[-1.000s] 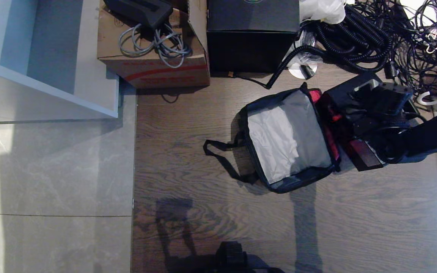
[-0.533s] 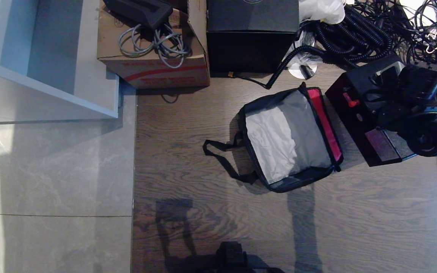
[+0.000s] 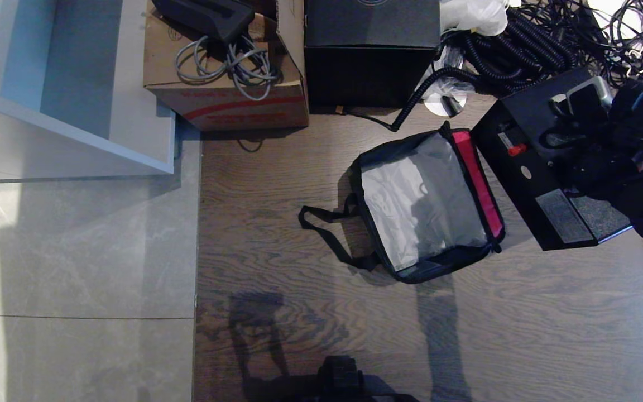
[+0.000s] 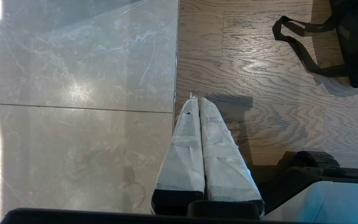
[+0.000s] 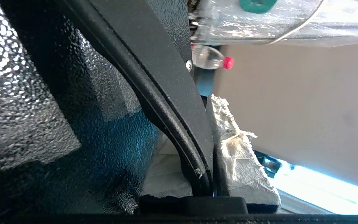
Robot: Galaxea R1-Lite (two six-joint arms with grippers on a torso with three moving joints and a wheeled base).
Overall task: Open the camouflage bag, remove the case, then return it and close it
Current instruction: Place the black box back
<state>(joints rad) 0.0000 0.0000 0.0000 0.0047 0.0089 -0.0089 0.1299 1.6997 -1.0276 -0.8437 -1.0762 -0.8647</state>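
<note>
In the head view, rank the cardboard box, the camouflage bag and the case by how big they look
1. case: largest, as it is lifted nearer the camera, though partly hidden by the right gripper.
2. cardboard box and camouflage bag: about alike, and the box is cut off at the picture's edge.

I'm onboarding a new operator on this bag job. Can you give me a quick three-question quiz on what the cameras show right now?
1. True or false: the case lies inside the camouflage bag.
2. What does the right gripper clamp? A) shoulder strap B) the case's handle C) a cable
3. Fill in: the left gripper is ____, holding nothing.

Key: 1 false; it is out, on the bag's right. 2 B. 3 shut.
</note>
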